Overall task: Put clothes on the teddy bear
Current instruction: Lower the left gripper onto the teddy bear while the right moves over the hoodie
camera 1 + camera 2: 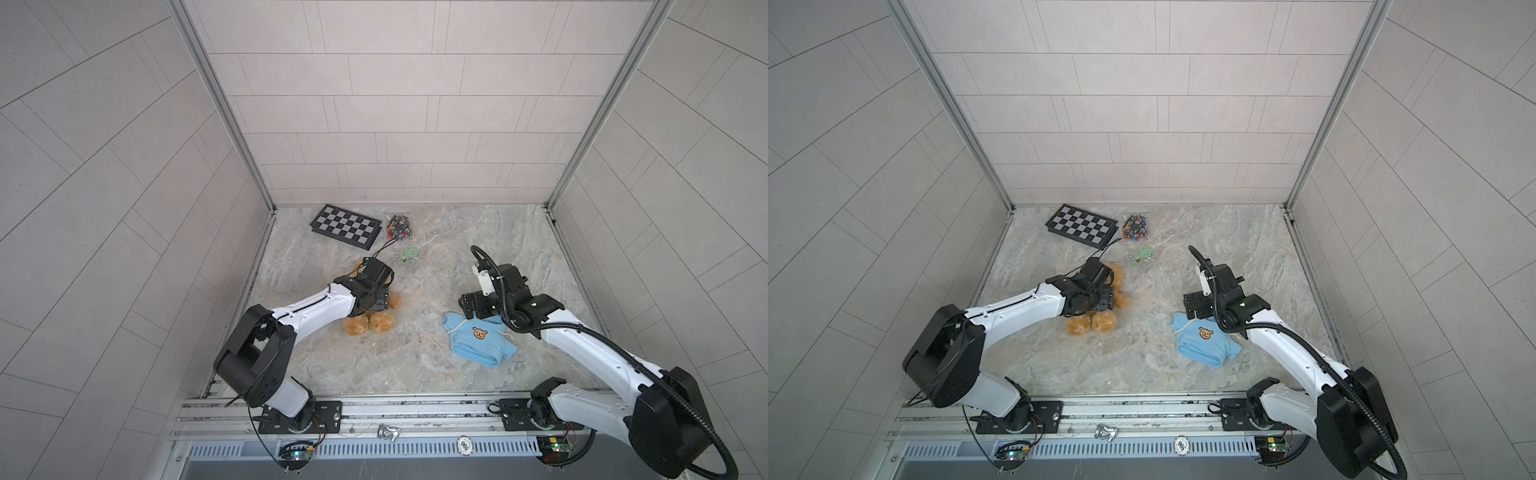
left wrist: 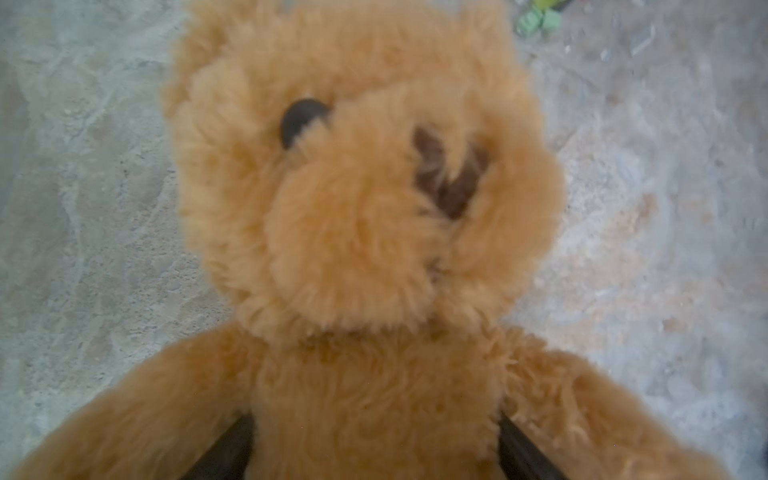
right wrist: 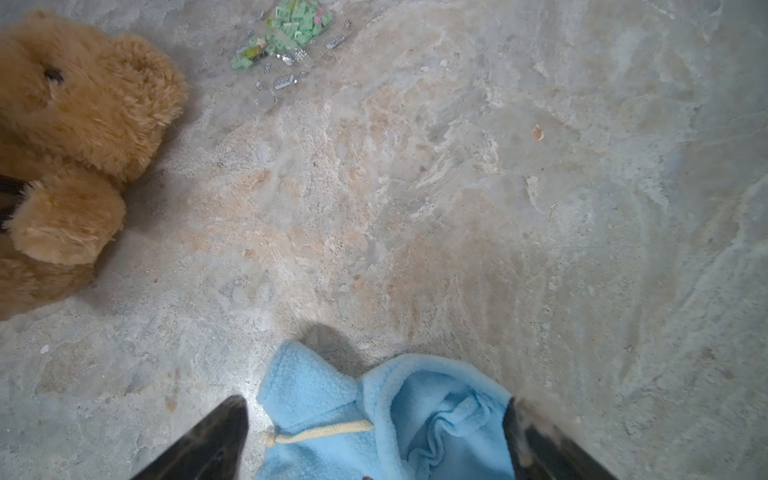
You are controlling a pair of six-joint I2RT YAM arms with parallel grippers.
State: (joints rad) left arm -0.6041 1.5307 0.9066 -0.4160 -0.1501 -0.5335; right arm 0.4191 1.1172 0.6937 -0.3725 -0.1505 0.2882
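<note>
The teddy bear (image 1: 370,323) (image 1: 1092,323), golden-brown and fluffy, lies on its back left of centre, feet toward the front. My left gripper (image 1: 374,301) (image 1: 1098,299) reaches down over it and hides most of the body in both top views. In the left wrist view the bear's face (image 2: 365,199) fills the frame, and the dark fingers (image 2: 232,449) press against both sides of its torso. The light blue hoodie (image 1: 478,338) (image 1: 1204,338) lies flat to the right. My right gripper (image 3: 376,411) (image 1: 471,305) stands open, straddling the hood (image 3: 436,399) just above it.
A chessboard (image 1: 345,226) and a clear bag of coloured pieces (image 1: 400,227) lie at the back left. A small bag of green bricks (image 1: 409,253) (image 3: 291,29) sits just beyond the bear. Tiled walls close three sides, and a metal rail (image 1: 415,409) runs along the front.
</note>
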